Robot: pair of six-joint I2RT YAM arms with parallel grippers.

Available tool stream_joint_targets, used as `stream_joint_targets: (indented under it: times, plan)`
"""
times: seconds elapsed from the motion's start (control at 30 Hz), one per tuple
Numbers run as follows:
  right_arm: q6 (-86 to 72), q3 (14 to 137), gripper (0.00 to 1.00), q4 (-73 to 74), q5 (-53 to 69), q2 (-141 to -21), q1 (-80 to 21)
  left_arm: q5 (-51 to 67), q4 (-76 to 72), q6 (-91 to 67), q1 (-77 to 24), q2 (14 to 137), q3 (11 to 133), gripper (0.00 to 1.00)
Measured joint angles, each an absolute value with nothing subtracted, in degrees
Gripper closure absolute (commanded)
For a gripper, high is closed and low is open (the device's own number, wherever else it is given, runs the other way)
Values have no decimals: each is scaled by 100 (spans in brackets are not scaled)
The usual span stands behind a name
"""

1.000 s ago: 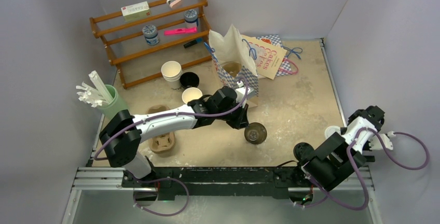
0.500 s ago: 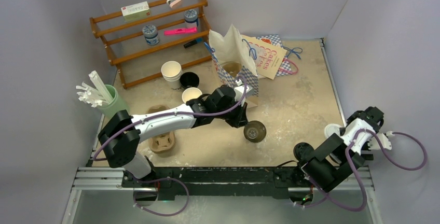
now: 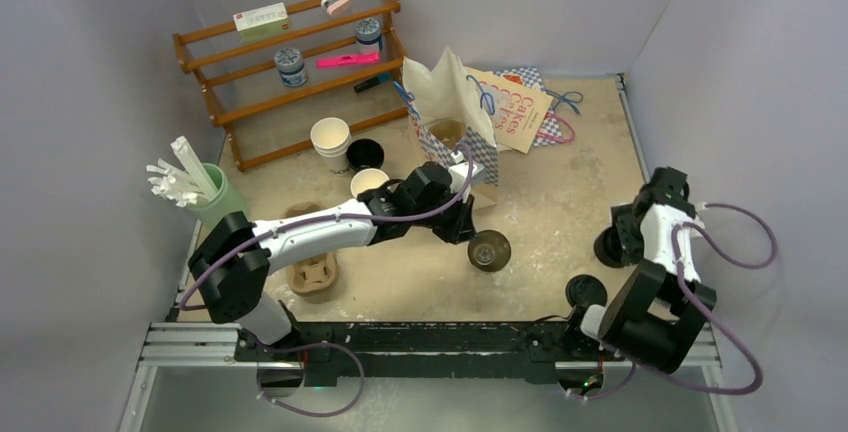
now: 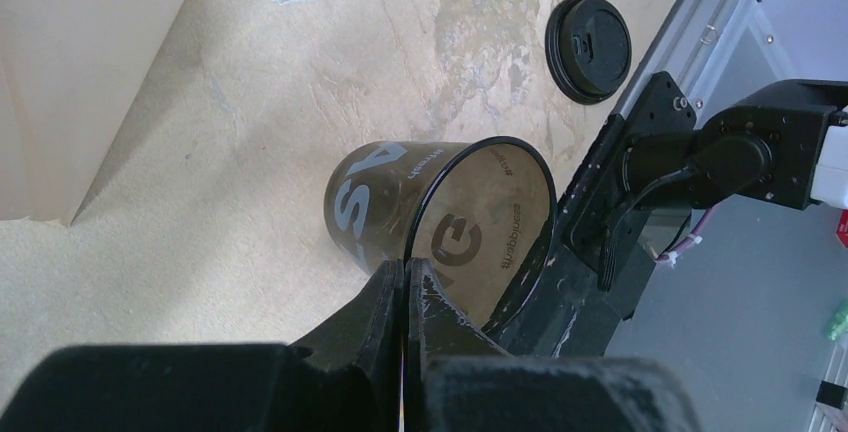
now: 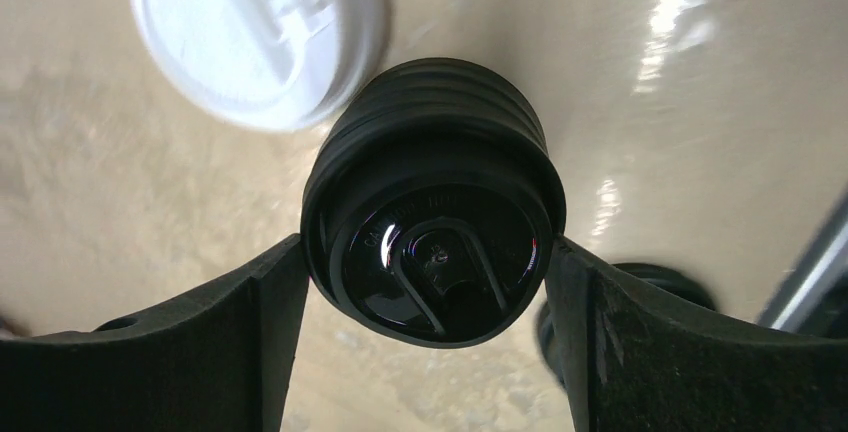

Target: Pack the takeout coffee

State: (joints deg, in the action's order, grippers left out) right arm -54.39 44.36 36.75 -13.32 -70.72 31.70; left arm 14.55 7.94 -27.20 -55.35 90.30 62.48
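Observation:
The takeout coffee cup (image 3: 490,251), small and black with a brownish inside, hangs tilted with its mouth turned sideways. My left gripper (image 3: 470,235) is shut on its rim; in the left wrist view the fingers (image 4: 385,297) pinch the cup (image 4: 440,212) wall, one inside, one outside. My right gripper (image 3: 612,245) is at the right of the table. A stack of round black sip lids sits between its fingers (image 5: 270,292), touching both, raised off the floor.
An open paper bag (image 3: 450,122) stands behind the cup, with a flat printed bag (image 3: 515,107) beside it. Another black lid (image 3: 585,290) and a white lid (image 5: 255,37) lie near the right arm. At left are a wooden shelf (image 3: 290,72), white cups (image 3: 330,142), a green cup (image 3: 215,197) and a cup carrier (image 3: 312,272).
The right arm has swung from the table's right front edge up and leftward, its fingers closing in on the stack of black lids and carrying it. The left arm and cup have barely shifted.

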Motion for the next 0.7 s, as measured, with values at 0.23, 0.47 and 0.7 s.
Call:
stream_joint_targets:
  times: [0.23, 0.47, 0.7]
  plan:
    - [-5924, 5354, 10, 3684, -1118, -8112, 1586, 1428, 805, -2716, -5439, 9030, 6248, 100]
    - [-5752, 6383, 1, 3874, -1170, -8652, 1087, 1411, 847, -2633, -5275, 9109, 6289, 100]
    - [-5411, 6611, 1, 4060, -1402, -8635, 1094, 1437, 1260, -2641, -5251, 9592, 6825, 100]
